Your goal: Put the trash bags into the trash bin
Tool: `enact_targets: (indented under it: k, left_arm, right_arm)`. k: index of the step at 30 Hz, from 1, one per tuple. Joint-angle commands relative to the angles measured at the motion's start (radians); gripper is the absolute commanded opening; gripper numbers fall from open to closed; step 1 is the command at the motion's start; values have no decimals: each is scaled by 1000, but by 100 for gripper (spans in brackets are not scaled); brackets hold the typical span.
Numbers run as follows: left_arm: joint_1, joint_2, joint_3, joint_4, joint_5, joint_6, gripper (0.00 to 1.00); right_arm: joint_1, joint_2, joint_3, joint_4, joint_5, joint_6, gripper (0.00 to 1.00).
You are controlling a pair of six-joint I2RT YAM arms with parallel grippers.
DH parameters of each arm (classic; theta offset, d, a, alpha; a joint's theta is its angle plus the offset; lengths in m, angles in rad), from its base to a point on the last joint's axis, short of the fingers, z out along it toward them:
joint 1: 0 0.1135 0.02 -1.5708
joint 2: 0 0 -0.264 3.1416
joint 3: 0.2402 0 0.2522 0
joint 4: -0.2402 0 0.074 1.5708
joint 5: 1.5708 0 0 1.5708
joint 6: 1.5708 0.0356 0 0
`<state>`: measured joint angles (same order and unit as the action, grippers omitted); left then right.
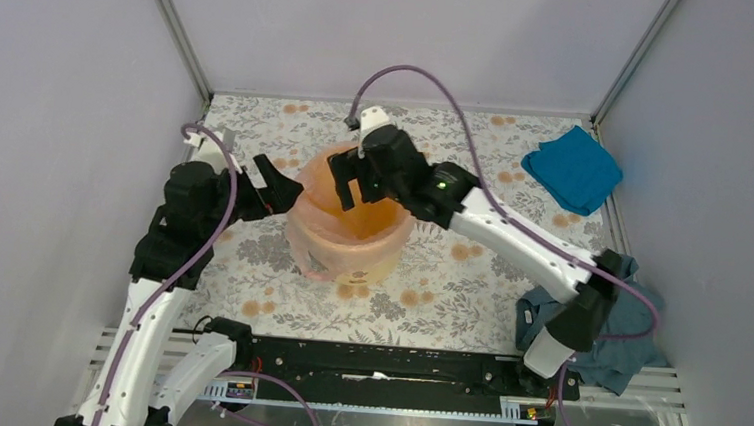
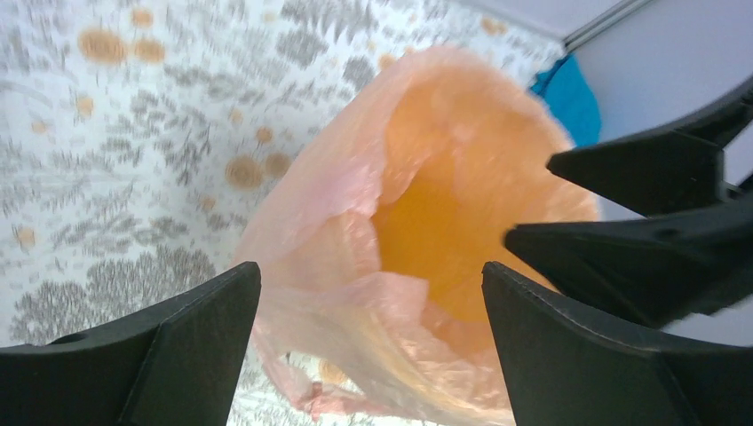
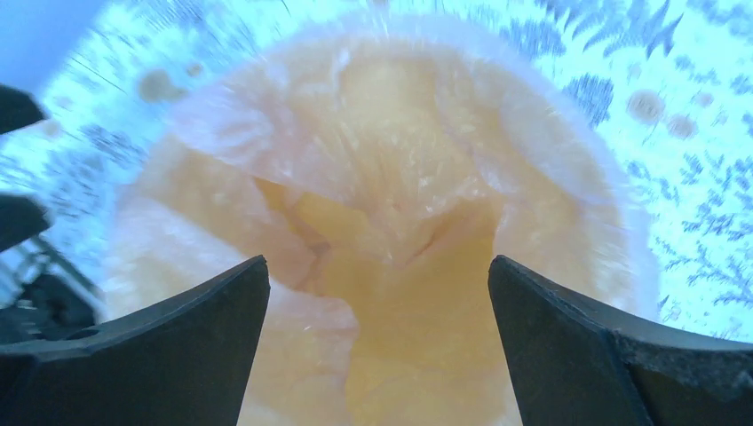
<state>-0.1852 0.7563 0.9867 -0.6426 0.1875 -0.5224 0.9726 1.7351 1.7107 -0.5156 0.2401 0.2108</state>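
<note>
The yellow-orange trash bin [image 1: 382,257] stands mid-table. The pale pink trash bag [image 1: 309,240] lines it and is folded out over the rim, hanging down the left and front wall. My left gripper [image 1: 284,193] is open at the bin's left rim. In the left wrist view [image 2: 368,275] the wrinkled bag edge [image 2: 355,311] lies between its spread fingers, untouched. My right gripper [image 1: 350,191] is open above the bin's mouth. In the right wrist view [image 3: 377,266] it looks down into the bag-lined bin [image 3: 417,355], its fingers apart and holding nothing.
A bright blue folded cloth [image 1: 574,169] lies at the back right, also seen in the left wrist view [image 2: 568,93]. A dark teal cloth [image 1: 635,331] is bunched at the right arm's base. The floral table cover [image 1: 447,298] ends at grey walls on three sides.
</note>
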Motion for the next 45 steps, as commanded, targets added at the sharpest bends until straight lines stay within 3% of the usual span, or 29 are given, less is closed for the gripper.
enact_targets:
  k: [1,5,7,12,16,19,24,31,35,45]
  left_arm:
    - [3,-47,135,60,5,26,99]
    - [3,-63,192,70,11,33,99]
    - [3,-62,213,79,26,33,99]
    - [3,-37,271,87,70,25,99]
    - [3,-30,296,79,73,19,99]
    - [3,-31,304,65,71,21,99]
    - [3,-37,311,54,62,18,99]
    - [3,-38,344,50,63,26,99]
    - [3,-34,373,30,51,33,99]
    - [3,-49,388,15,45,29,99]
  right_arm:
    - [-6,-224,33,22,-30,2,100]
    - [-28,-393,-56,31,119,-55,100]
    - [-111,-465,-170,63,122,-56,99]
    - [-483,-545,-420,150,-155,82,100]
    - [-673,-504,-607,267,-416,262,100]
    - [-750,-460,-802,513,-622,434,100]
    - [-733,-305,-961,858,-805,640,100]
    - [-565,-165,-986,1013,-703,711,99]
    - [-480,-102,-918,984,-616,657,100]
    - [-235,71,-788,1108,-542,760,100]
